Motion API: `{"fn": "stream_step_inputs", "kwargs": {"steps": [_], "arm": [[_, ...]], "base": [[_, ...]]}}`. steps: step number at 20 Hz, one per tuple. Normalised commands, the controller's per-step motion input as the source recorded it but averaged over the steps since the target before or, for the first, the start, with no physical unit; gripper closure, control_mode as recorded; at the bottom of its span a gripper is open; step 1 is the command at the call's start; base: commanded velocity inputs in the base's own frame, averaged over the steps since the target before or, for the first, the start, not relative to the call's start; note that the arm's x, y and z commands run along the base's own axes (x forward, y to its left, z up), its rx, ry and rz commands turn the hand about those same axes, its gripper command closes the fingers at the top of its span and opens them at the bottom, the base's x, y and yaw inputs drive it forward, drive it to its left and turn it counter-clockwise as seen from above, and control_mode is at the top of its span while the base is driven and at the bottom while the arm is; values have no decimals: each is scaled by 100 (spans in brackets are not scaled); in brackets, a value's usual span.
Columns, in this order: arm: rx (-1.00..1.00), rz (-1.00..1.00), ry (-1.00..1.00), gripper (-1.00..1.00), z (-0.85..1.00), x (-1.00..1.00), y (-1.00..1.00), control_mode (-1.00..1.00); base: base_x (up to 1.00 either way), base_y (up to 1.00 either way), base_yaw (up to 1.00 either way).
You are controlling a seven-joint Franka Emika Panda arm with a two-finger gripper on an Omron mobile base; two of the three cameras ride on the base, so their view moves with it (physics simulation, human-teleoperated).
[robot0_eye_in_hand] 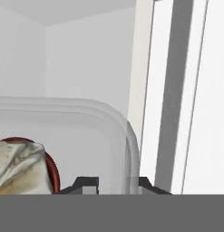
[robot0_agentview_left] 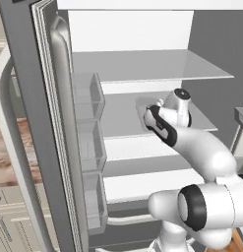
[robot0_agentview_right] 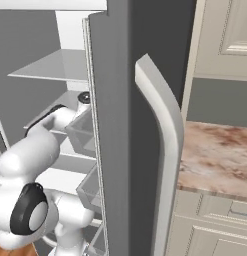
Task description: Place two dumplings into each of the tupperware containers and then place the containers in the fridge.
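Fridge point(robot0_agentview_left: 142, 64) open in left base view; arm reaches to its middle shelf, tupperware container point(robot0_agentview_left: 141, 109) resting there. Right base view: door blocks most, arm beside it. Hand view: gripper point(robot0_eye_in_hand: 118, 183) narrow, pinching container rim point(robot0_eye_in_hand: 127, 149), dumpling point(robot0_eye_in_hand: 18, 165) inside. Judgement: settle flat on shelf, release, withdraw w/o dragging.

The fridge point(robot0_agentview_left: 142, 29) door point(robot0_agentview_left: 39, 123) is standing open; shelves point(robot0_agentview_left: 142, 64) are leaving room above, and the container point(robot0_eye_in_hand: 86, 131) is leaving most of the middle shelf clear.
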Motion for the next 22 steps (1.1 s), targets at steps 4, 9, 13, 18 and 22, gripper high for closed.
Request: {"fn": "stream_step_inputs", "kwargs": {"steps": [4,9,13,18,22], "arm": [[0,0,-6,100,-32,36,3,-100],[1,0,-15,100,-2,42,0,-100],[0,0,-4,100,-3,13,0,-100],[0,0,0,-100,0,0,0,-100],[1,0,-11,-100,9,0,0,-100]], "base": [[0,0,0],[0,0,0],[0,0,0],[0,0,0],[0,0,0]]}}
